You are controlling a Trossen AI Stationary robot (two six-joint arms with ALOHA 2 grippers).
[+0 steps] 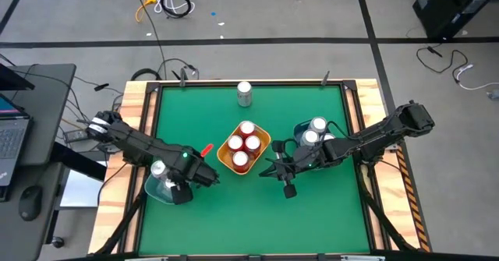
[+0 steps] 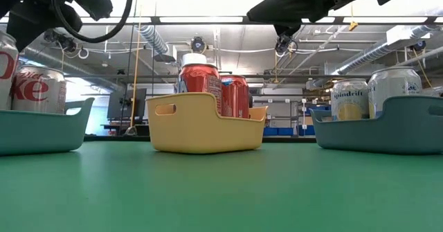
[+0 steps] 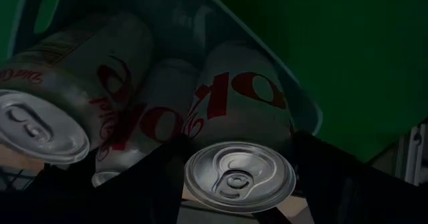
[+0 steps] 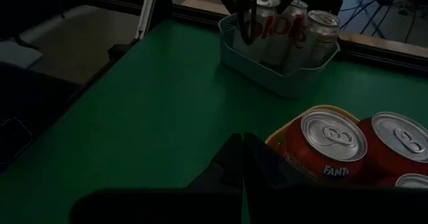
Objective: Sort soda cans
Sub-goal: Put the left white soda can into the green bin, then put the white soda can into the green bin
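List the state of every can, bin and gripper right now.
Lone can: upright on the table, outside any bin.
Yellow bin: holds four red cans.
Left bin: holds Coke cans.
Right bin: holds pale cans.
Left gripper: shut on held can.
Right gripper: shut, empty.

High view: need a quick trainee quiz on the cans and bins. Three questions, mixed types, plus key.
1. How many red cans stand in the yellow bin?
2. True or false: the lone silver can stands inside a bin.
3. The right pincer is: A) over the table beside the yellow bin, B) inside the yellow bin, C) over the lone silver can.
Key: 1 four; 2 false; 3 A.
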